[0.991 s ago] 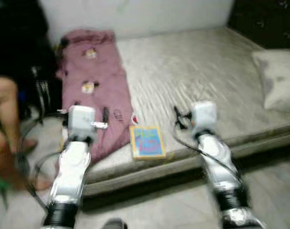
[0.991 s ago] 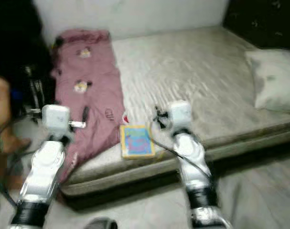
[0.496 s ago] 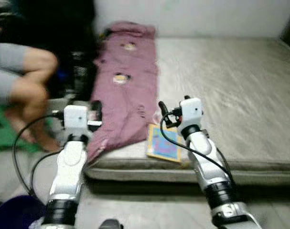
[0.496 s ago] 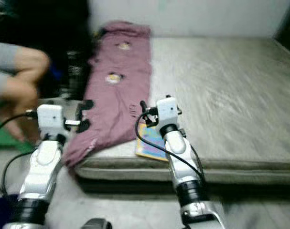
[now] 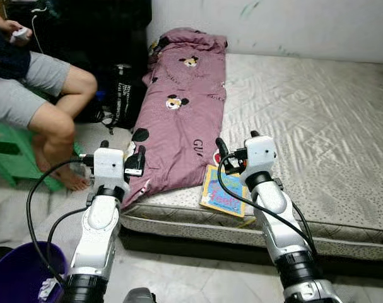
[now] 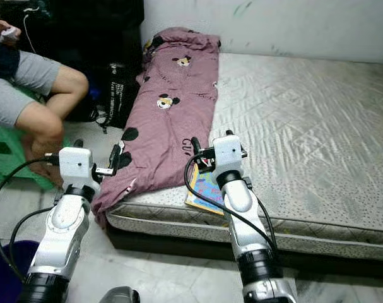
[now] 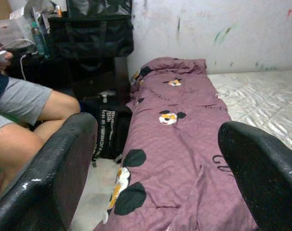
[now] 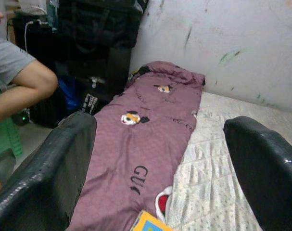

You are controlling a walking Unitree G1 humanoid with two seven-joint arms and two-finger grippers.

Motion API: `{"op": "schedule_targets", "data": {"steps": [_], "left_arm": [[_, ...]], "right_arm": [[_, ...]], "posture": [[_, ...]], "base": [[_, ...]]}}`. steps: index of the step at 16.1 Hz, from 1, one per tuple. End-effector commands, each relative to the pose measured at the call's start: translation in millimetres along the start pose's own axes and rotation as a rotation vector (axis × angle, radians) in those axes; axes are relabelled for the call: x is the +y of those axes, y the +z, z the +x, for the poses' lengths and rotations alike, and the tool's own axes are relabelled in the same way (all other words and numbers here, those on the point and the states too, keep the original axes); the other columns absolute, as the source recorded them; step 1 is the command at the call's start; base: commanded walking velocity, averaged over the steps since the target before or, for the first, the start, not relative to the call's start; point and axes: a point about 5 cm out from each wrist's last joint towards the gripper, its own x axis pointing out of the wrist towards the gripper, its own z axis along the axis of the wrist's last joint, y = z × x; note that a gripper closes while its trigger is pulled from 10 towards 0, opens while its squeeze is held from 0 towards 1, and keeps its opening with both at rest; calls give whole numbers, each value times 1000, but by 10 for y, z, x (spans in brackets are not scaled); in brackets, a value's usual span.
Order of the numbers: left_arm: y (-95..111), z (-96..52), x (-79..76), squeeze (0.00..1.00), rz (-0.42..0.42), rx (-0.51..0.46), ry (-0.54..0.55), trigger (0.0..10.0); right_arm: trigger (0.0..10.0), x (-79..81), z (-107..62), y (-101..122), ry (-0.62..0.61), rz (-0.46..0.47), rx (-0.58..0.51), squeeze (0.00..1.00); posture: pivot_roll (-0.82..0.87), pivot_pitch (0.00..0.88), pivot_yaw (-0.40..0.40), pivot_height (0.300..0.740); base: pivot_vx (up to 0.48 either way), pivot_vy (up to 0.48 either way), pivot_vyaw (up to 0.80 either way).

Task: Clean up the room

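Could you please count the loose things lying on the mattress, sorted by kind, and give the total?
Purple cartoon-print blanket: 1
Colourful children's book: 1
Total: 2

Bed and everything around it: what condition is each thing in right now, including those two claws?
Left claw: open, empty, raised before the blanket.
Right claw: open, empty, above the book.
Purple blanket: spread lengthwise along the mattress, corner hanging off.
Book: closed, flat at the mattress edge.
Mattress: mostly bare.
Person: seated beside it.
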Motion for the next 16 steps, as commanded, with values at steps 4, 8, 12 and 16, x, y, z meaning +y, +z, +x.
{"op": "schedule_targets", "data": {"steps": [4, 8, 12, 16], "left_arm": [[8, -28, -10, 0, 6, 3, -32, 10000], [16, -25, -48, 0, 2, 6, -61, 10000], [10, -59, -100, 0, -21, 12, -74, 10000], [6, -59, -108, 0, -24, 19, -81, 10000]], "right_arm": [[10000, 25, -51, -16, -12, 18, 19, 0], [10000, 25, -74, -14, -18, 14, 25, 0], [10000, -42, -135, -31, -31, 3, 41, 0], [10000, -36, -139, -26, -28, -1, 47, 0]], "posture": [[37, 0, 0, 740], [31, 0, 6, 740], [26, 0, 4, 740], [26, 0, 2, 740]], "base": [[134, 0, 0], [304, 0, 0], [331, 0, 0], [333, 0, 0]]}}
